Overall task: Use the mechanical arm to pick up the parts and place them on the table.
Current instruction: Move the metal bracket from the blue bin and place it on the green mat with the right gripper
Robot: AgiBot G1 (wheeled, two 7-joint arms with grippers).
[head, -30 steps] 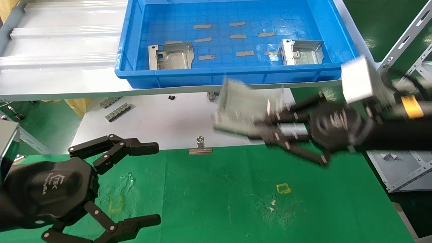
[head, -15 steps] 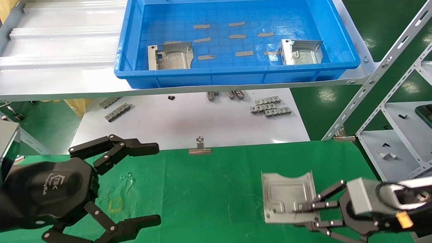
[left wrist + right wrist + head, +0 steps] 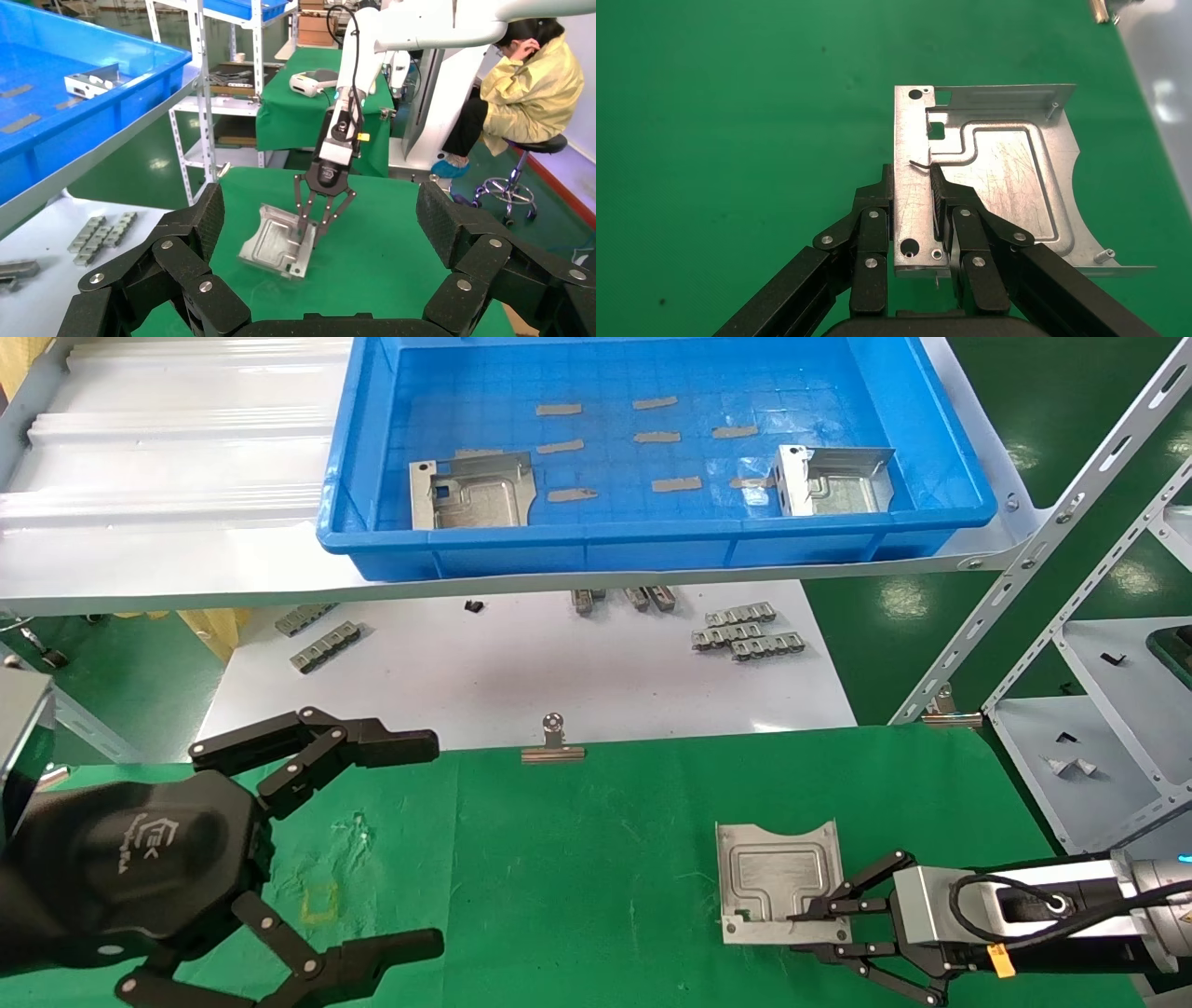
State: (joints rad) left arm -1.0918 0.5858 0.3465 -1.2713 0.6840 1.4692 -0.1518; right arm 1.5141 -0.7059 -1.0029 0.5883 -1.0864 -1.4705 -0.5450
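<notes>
Clenched on one folded flange of a part, the jaws of the right gripper (image 3: pixel 819 933) stand either side of that thin upright edge, so the bracket (image 3: pixel 780 881) extends away from the fingertips toward nine o'clock in the head view while its plate sits low on the table (image 3: pixel 596 859), at about five o'clock of the green cloth; whether it lies fully flat cannot be told, since the left wrist view shows it tilted. Behind, at twelve o'clock, the blue tray (image 3: pixel 652 547) on its shelf holds two more brackets, one (image 3: pixel 472 491) at its nine o'clock side and one (image 3: pixel 832 480) at its three o'clock side. At seven o'clock the left gripper (image 3: pixel 424 845) hangs idle above the cloth, fingers spread wide with nothing between them.
</notes>
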